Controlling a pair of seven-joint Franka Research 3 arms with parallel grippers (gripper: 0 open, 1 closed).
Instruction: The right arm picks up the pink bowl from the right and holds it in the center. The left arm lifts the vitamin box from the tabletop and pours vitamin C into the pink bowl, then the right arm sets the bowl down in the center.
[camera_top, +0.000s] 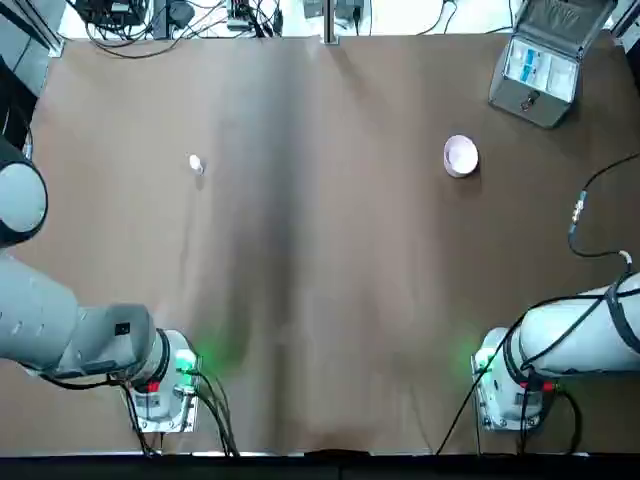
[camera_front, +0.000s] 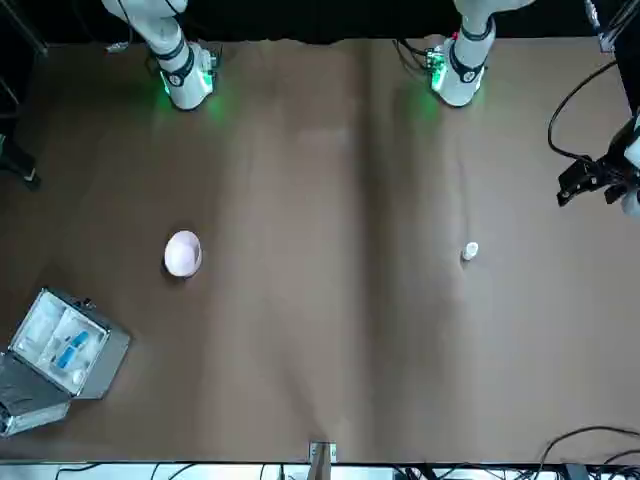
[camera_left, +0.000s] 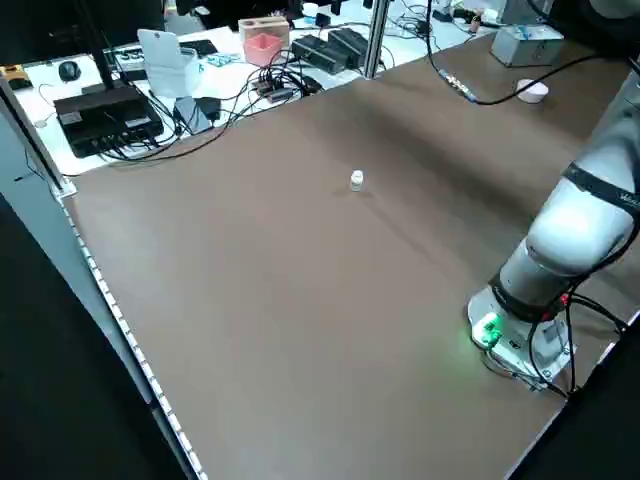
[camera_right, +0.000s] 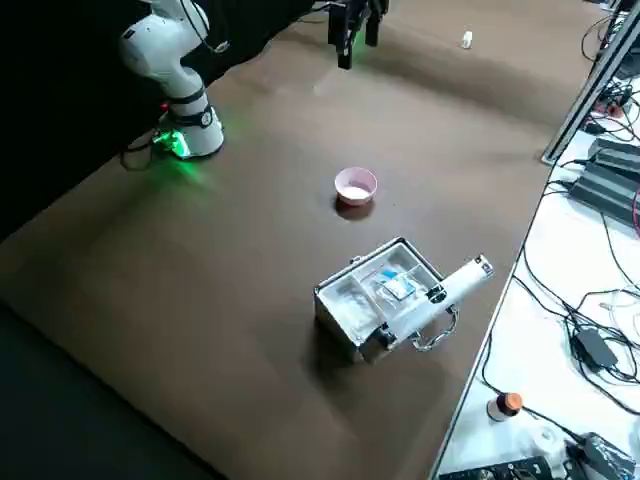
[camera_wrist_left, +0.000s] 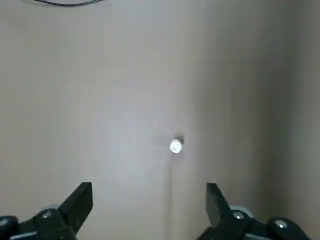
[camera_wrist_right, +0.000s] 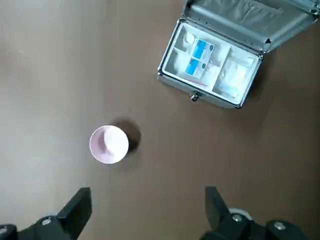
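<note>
The pink bowl (camera_top: 460, 156) sits upright on the right side of the brown table, also seen as bowl (camera_wrist_right: 109, 144) and bowl (camera_front: 183, 253). The vitamin box (camera_top: 196, 164), a tiny white container, stands on the left side; it shows too as box (camera_wrist_left: 175, 146) and box (camera_front: 470, 252). My left gripper (camera_wrist_left: 148, 201) hangs open well above the vitamin box, holding nothing. High over the bowl, my right gripper (camera_wrist_right: 148, 204) is open and empty too. Both arms are raised out over the table.
A grey hinged case (camera_top: 538, 65) lies open at the far right corner, beyond the bowl, with blue-white contents. A black cable (camera_top: 585, 215) runs over the right edge. Off the far edge, a bench (camera_left: 150, 80) carries cables and electronics.
</note>
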